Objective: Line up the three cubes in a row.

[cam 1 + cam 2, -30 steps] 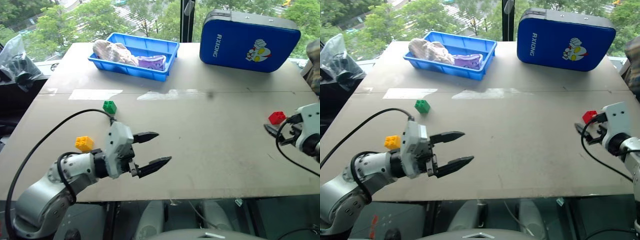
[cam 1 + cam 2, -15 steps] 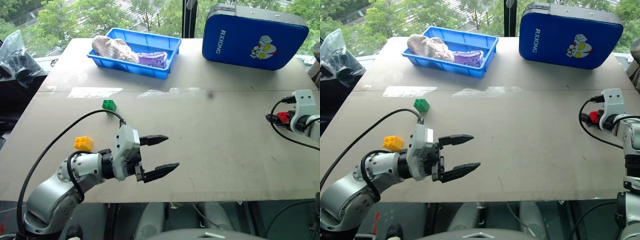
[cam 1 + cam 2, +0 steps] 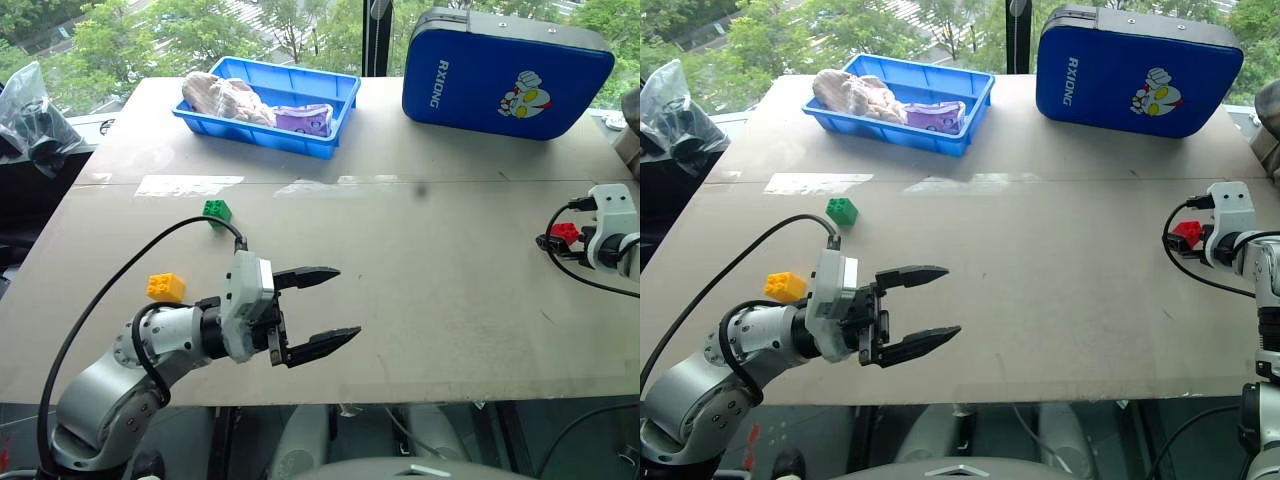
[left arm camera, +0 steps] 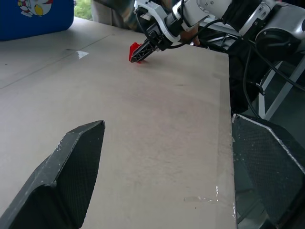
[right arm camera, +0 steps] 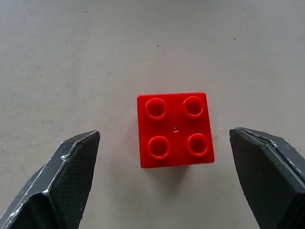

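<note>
The red cube (image 5: 175, 129) lies studs-up near the table's right edge, also seen in the head view (image 3: 566, 232). My right gripper (image 3: 556, 240) is open and tilted down over it, one finger on each side and a gap to both. The green cube (image 3: 216, 209) sits at the left of the table, with the yellow-orange cube (image 3: 166, 287) nearer me and further left. My left gripper (image 3: 346, 303) hovers open and empty over the front middle of the table, pointing right, well to the right of those two cubes.
A blue tray (image 3: 255, 140) holding bagged items stands at the back left. A big blue case (image 3: 505, 75) lies at the back right. A clear plastic bag (image 3: 30, 120) with something dark in it sits off the table's left side. The table's front edge runs just under my left gripper.
My right gripper has come forward and down, from beside the red cube to straddling it. The left gripper has stayed in place. The head view has shifted a little.
</note>
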Controlling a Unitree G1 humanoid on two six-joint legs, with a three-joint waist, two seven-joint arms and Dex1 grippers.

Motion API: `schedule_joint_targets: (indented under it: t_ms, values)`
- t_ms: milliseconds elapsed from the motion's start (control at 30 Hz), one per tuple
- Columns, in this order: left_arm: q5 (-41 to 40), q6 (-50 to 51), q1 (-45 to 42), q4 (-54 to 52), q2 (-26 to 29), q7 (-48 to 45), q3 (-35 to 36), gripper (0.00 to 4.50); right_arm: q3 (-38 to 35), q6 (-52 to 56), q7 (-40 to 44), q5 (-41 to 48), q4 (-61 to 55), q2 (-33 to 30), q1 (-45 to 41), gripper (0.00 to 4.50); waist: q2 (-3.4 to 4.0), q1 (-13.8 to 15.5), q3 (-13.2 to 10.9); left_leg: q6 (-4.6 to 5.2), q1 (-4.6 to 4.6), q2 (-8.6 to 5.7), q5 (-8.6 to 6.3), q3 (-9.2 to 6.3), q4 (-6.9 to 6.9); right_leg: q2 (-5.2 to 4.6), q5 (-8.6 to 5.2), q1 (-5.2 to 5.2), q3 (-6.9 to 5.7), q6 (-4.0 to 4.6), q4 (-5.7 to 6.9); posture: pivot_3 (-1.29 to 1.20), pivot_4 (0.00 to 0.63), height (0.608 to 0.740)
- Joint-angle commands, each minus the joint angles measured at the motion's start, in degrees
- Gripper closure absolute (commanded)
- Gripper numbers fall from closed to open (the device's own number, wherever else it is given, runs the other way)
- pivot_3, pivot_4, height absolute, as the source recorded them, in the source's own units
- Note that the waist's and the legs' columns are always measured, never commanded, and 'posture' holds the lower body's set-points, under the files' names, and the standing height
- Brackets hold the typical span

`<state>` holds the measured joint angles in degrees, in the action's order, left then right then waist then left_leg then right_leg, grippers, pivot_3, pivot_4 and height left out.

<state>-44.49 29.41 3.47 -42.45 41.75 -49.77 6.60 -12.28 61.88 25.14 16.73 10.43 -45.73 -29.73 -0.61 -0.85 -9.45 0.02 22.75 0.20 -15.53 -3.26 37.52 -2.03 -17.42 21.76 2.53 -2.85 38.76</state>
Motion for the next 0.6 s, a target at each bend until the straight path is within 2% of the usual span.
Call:
schedule_joint_targets:
  t_ms: [33, 200, 400, 500, 600]
  values:
    - [0.6, -1.5, -0.1, -0.1, 0.3, -0.6, 0.7, 0.0, -0.9, -0.4, 0.3, -0.3, -1.3, -1.2, -1.3, 0.87, 0.0, 0.0, 0.0, 0.0, 0.0, 0.0, 0.0, 0.0, 0.0, 0.0, 0.0, 0.0, 0.0, 0.0, 0.01, 0.0, 0.15, 0.74]
    - [0.5, -1.3, 0.4, -0.5, -0.1, 0.1, 0.6, 0.0, -0.3, -1.1, 0.7, -0.6, -1.3, -1.2, -1.0, 3.1, 0.0, 0.0, 0.0, 0.0, 0.0, 0.0, 0.0, 0.0, 0.0, 0.0, 0.0, 0.0, 0.0, 0.0, 0.01, 0.0, 0.15, 0.74]
    - [0.0, -0.8, 1.2, -0.4, -0.3, 1.5, 1.6, 0.0, 0.7, -5.1, 4.2, 0.1, -3.3, -1.4, -0.9, 3.2, 0.0, 0.0, 0.0, 0.0, -0.01, 0.0, 0.0, 0.0, 0.01, 0.0, 0.0, 0.0, 0.0, 0.0, 0.01, 0.0, 0.15, 0.74]
    - [3.0, -3.4, 4.0, -0.8, -0.5, 2.6, 3.5, 0.0, 4.5, -13.1, 16.2, 4.1, -14.4, -2.5, 1.7, 3.2, 0.05, -0.3, 0.0, 0.01, -0.01, 0.01, 0.0, 0.0, 0.01, 0.01, 0.0, 0.01, 0.02, 0.0, 0.01, 0.0, 0.15, 0.74]
    - [3.0, -5.0, 10.1, -2.5, -0.2, 1.3, 7.2, 0.0, 9.8, -16.6, 28.1, 10.0, -25.2, -2.4, 1.7, 3.2, 0.06, -1.1, 0.0, 0.02, -0.02, 0.1, -0.01, -0.03, -0.02, 0.04, 0.0, 0.02, 0.01, 0.0, -0.01, 0.0, 0.15, 0.74]
